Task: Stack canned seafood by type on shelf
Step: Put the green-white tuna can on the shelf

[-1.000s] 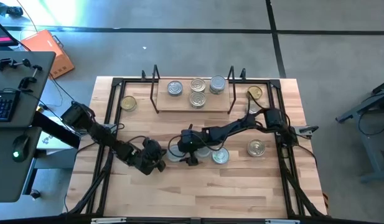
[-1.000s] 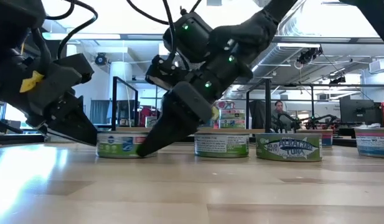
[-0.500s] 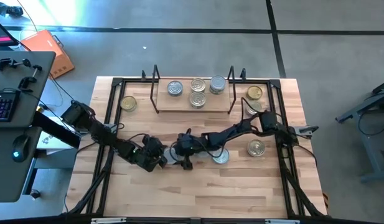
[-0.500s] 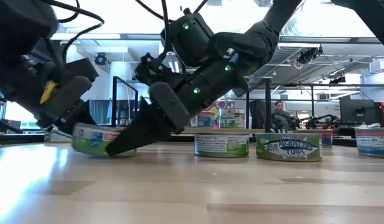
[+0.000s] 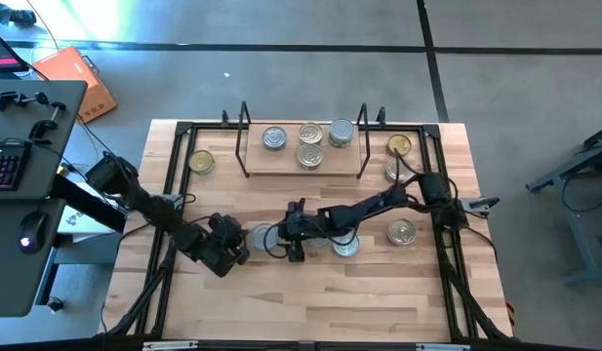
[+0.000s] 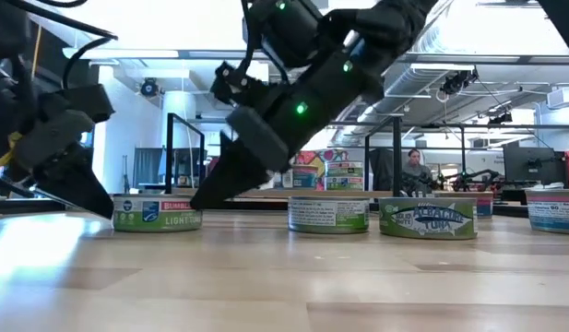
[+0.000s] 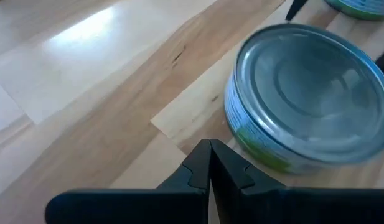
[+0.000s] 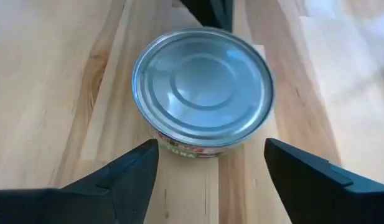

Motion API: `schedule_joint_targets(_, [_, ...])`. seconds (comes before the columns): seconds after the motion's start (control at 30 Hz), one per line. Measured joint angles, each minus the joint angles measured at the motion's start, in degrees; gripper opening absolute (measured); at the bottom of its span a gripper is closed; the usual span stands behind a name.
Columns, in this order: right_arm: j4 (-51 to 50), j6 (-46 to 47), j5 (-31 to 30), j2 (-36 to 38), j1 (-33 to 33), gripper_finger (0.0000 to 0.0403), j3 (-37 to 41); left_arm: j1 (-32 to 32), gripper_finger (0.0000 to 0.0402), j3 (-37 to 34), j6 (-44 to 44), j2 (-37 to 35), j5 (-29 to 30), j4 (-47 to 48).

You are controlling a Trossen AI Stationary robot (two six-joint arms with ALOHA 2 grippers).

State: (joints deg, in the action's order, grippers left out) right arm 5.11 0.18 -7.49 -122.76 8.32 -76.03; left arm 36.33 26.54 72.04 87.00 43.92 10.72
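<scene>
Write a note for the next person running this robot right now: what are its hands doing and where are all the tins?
Left gripper: shut, empty, beside a silver-topped tin.
Right gripper: open, straddling that same tin, not gripping.
Shelf: four tins, one stack begun.
Loose on the table: a gold-topped tin left of the shelf, two more right of it, several mid-table.
Done: little. Left: grasp this tin, then stack the rest by type.

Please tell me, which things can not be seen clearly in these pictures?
- Tins on the shelf, high view: labels too small to read, so types unclear.
- Tin between the tools, high view: partly covered by the right tool.
- Same tin, right wrist view: label mostly hidden under its rim.
- Tin at the right edge, low view: cut off by the frame.
</scene>
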Motion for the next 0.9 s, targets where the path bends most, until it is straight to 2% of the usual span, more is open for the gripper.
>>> schedule_joint_targets(0.13, [-2.90, 0.94, 0.58, 0.43, -0.42, 0.0276, 0.02, 1.84, 0.0000, -0.04, 1.81, -0.04, 0.10, -0.38])
schedule_joint_targets(0.3, [-2.73, -0.42, 8.12, 0.41, -1.68, 0.0279, 0.02, 2.85, 0.0000, -0.11, 1.80, -0.04, 0.94, -2.99])
schedule_joint_targets(0.4, [-2.39, -1.30, 8.54, 0.41, -2.10, 0.0300, 0.02, 2.85, 0.0000, -0.12, 1.42, -0.04, 1.62, -4.21])
schedule_joint_targets(0.63, [3.80, -2.14, 7.91, -2.32, -2.34, 0.0389, 0.09, 2.63, 0.0000, -0.17, 0.14, 0.31, 1.95, -6.21])
schedule_joint_targets(0.9, [14.56, -1.57, 10.99, -4.92, -2.34, 0.0394, 0.24, 0.23, 0.0000, -0.32, -2.74, 3.58, 2.80, -10.02])
